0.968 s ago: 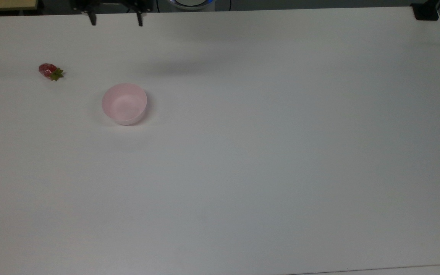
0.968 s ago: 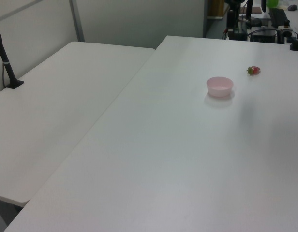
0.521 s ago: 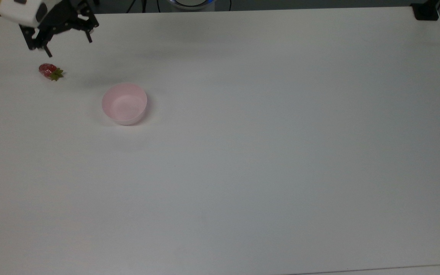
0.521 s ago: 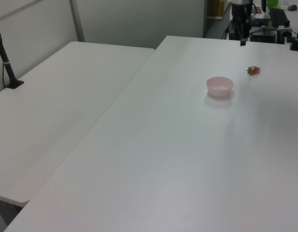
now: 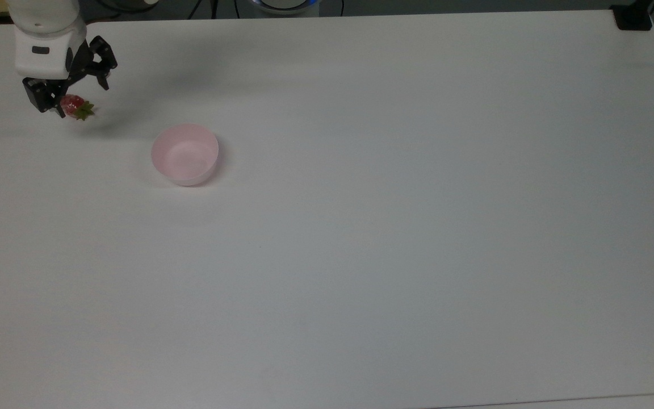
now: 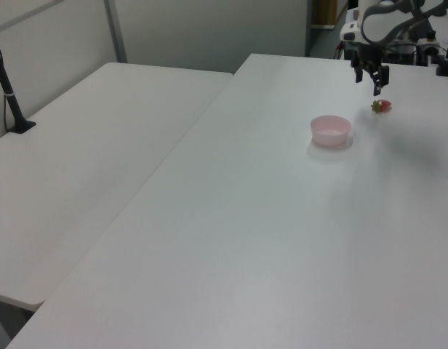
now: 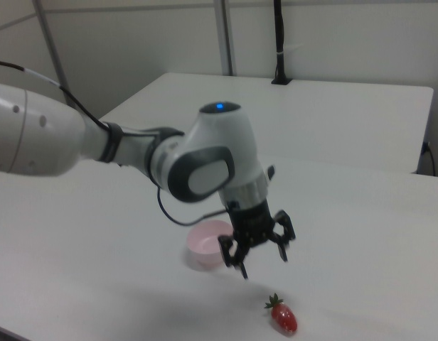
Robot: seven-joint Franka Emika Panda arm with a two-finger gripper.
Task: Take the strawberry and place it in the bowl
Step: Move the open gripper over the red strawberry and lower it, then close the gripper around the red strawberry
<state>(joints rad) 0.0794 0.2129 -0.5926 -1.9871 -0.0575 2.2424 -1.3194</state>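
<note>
The small red strawberry [image 5: 77, 107] with its green cap lies on the white table [image 5: 361, 255] at the top view's far left. To its right in the top view stands the pale pink bowl [image 5: 185, 154], with nothing in it. My gripper [image 5: 84, 100] hangs open over the strawberry, fingers spread wide and holding nothing. In the right view the gripper [image 7: 264, 266] is clearly above the strawberry [image 7: 283, 317], not touching it, with the bowl [image 7: 208, 245] behind. In the left view the gripper [image 6: 367, 86] hovers just over the strawberry [image 6: 381, 106], beyond the bowl [image 6: 330, 129].
A second white table [image 6: 86, 145] adjoins at the left view's left, with a black pole mount [image 6: 9, 94] on it. A black clamp [image 5: 633, 17] sits at the top view's top right corner. The table edge runs close behind the strawberry.
The arm has swung from the table's back edge to the top view's left and come down over the strawberry. Strawberry and bowl have not moved.
</note>
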